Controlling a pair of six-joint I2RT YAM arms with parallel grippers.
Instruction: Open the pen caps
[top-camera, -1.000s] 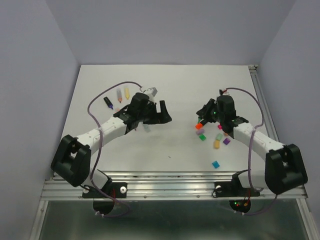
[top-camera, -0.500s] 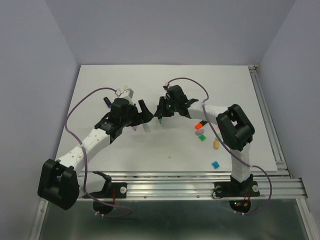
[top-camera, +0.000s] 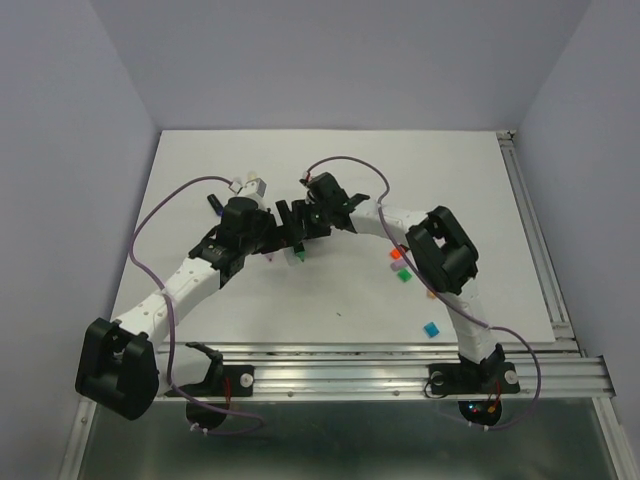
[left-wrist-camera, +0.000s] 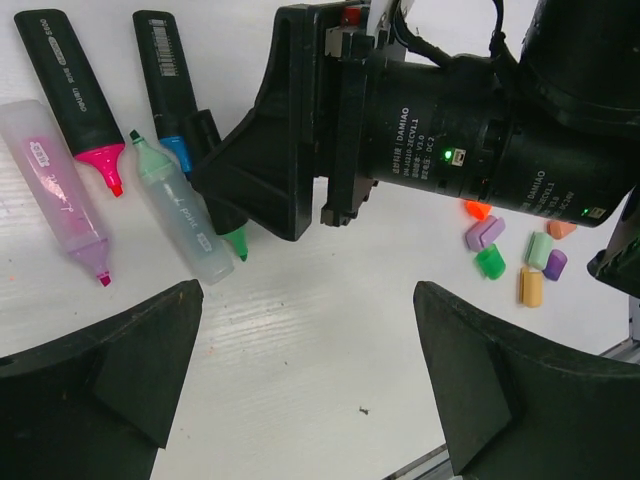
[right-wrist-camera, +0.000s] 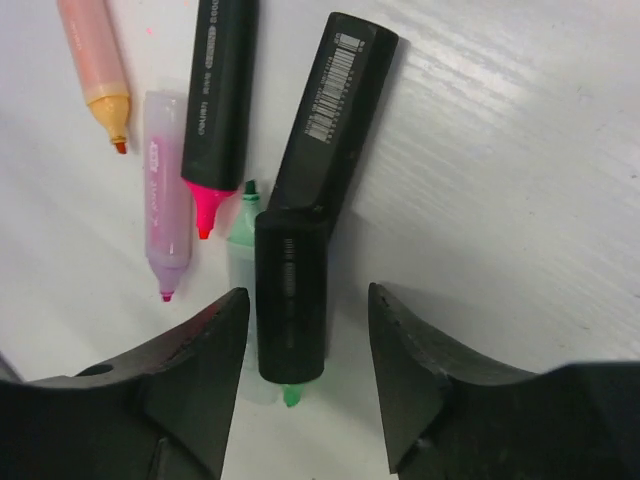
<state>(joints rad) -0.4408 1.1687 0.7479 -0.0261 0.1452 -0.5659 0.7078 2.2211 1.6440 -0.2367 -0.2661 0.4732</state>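
Several uncapped pens lie side by side by both grippers. The right wrist view shows a pastel orange pen (right-wrist-camera: 95, 60), a pastel purple pen (right-wrist-camera: 165, 210), a black pen with a pink tip (right-wrist-camera: 220, 90), a mint pen (right-wrist-camera: 240, 235), a black barcoded barrel (right-wrist-camera: 335, 110) and a black pen with a green tip (right-wrist-camera: 290, 300). My right gripper (right-wrist-camera: 308, 300) is open, its fingers either side of the green-tipped pen (left-wrist-camera: 228, 228). My left gripper (left-wrist-camera: 308, 300) is open and empty just beside it. Loose pen caps (left-wrist-camera: 490, 262) lie to the right (top-camera: 403, 274).
An orange cap (top-camera: 397, 253), a purple cap (top-camera: 398, 265) and a blue cap (top-camera: 430, 328) lie right of centre. My right gripper (top-camera: 300, 228) and left gripper (top-camera: 283, 222) stand close together. A purple cable (top-camera: 345, 160) loops over the right arm.
My right arm has swung left from the cap pile to the pens and now straddles the green-tipped pen. My left gripper has shifted left and back, then held still.
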